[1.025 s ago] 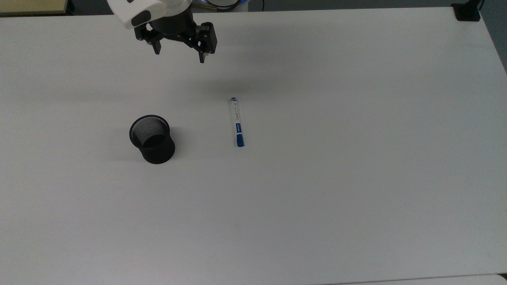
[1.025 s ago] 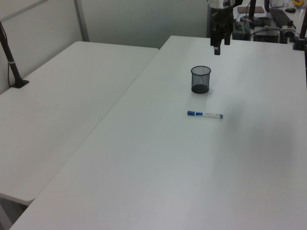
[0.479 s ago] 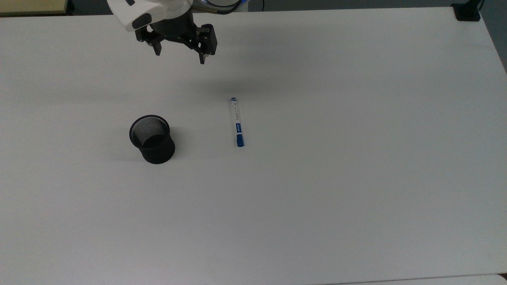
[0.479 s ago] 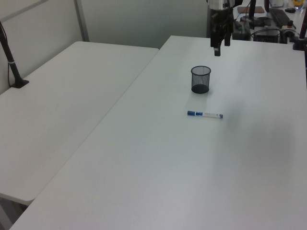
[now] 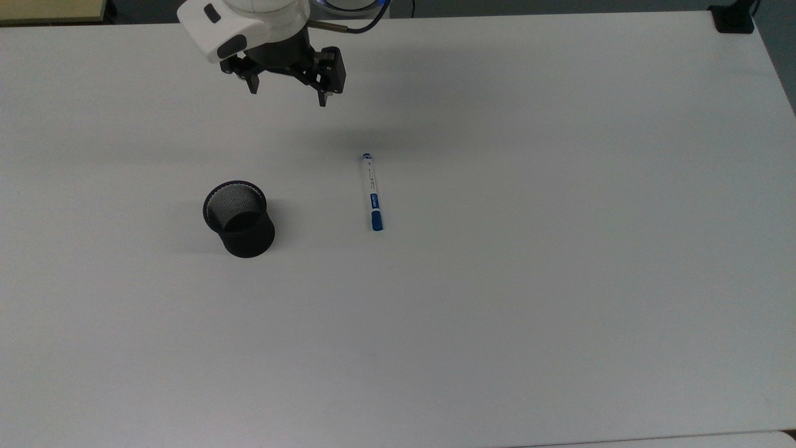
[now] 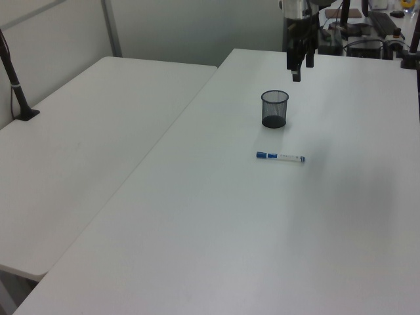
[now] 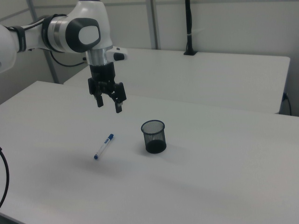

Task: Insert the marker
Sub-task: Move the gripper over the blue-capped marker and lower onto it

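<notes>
right view, arm (image 7: 70, 32) raised, jaws spread, above marker (image 7: 103, 146)

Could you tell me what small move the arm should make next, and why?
Probably carry the gripper across and down toward the marker. The fingers are open and empty, above the table, while the marker lies flat, apart from the upright black mesh cup.

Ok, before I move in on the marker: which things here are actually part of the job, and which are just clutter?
Part of the job:
- marker, lying flat on the table
- black mesh cup, upright and apart from the marker
- gripper, jaws open, holding nothing

Just lying about:
- cable near the table's far edge
- black clamp at a table corner
</notes>
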Available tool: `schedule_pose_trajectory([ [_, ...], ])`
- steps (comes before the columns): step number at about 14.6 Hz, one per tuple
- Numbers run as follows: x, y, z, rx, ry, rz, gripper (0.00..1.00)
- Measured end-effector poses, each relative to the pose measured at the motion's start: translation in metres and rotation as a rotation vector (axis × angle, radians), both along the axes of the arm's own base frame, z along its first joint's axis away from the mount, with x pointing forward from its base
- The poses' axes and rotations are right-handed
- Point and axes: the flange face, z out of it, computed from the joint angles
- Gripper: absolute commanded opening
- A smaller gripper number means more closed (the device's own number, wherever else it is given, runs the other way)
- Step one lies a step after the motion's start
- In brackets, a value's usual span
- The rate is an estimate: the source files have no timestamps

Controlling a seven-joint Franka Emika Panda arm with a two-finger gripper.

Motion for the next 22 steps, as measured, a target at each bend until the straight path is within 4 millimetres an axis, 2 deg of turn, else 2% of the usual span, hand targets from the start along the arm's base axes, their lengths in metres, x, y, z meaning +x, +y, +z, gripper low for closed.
schedule_pose_trajectory([
  [2,0.003,0.004,-0.009,0.000,0.016,0.022,0.99],
  [5,0.017,0.018,-0.039,-0.007,0.018,0.064,0.97],
  [9,0.048,0.078,-0.107,-0.022,-0.030,0.158,0.91],
  [10,0.051,0.087,-0.121,-0.009,-0.033,0.163,0.91],
  [13,0.061,0.096,-0.153,0.012,-0.052,0.154,0.88],
  [16,0.065,0.100,-0.176,0.029,-0.045,0.141,0.83],
  [20,0.061,0.127,-0.201,0.022,-0.010,0.166,0.81],
  [22,0.062,0.127,-0.206,0.019,-0.006,0.164,0.81],
])
